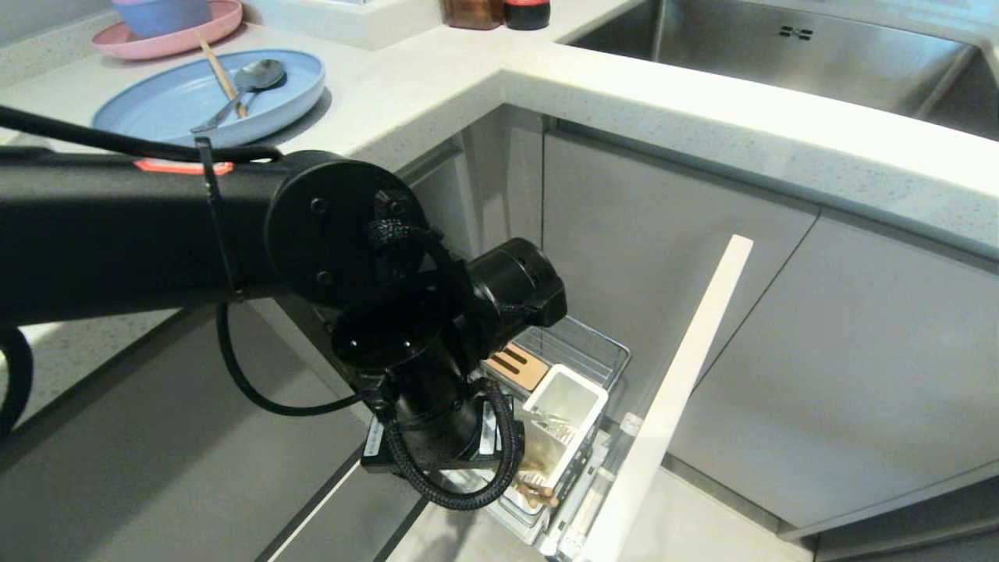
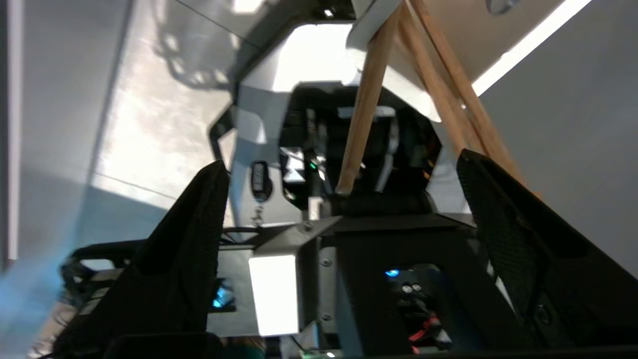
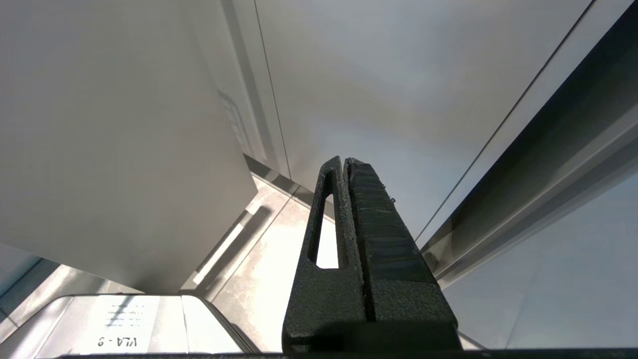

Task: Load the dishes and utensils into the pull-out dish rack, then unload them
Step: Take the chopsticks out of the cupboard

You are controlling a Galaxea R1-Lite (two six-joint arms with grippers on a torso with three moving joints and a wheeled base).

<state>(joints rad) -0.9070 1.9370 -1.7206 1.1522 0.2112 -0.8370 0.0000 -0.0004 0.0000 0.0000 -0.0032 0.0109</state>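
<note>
The pull-out dish rack (image 1: 601, 351) stands drawn out below the counter, behind its pale front panel (image 1: 679, 390). It holds a bamboo strip (image 1: 515, 367) and a white cup (image 1: 566, 402) with metal cutlery (image 1: 554, 425) inside. My left arm (image 1: 421, 375) reaches down over the rack and hides its own gripper there. In the left wrist view the left gripper (image 2: 344, 169) is open, its fingers (image 2: 189, 239) wide apart. Chopsticks (image 2: 366, 109) lean out of a white cup (image 2: 371, 25) between the fingers, touching neither. The light-blue plate (image 1: 156, 105) lies on the counter. My right gripper (image 3: 344, 162) is shut and empty.
On the blue plate lie a spoon (image 1: 254, 78) and one chopstick (image 1: 221, 72). A pink plate (image 1: 129, 43) with a blue bowl (image 1: 164, 14) sits behind it. The steel sink (image 1: 780, 47) is at the back right. Grey cabinet doors (image 1: 858, 375) flank the rack.
</note>
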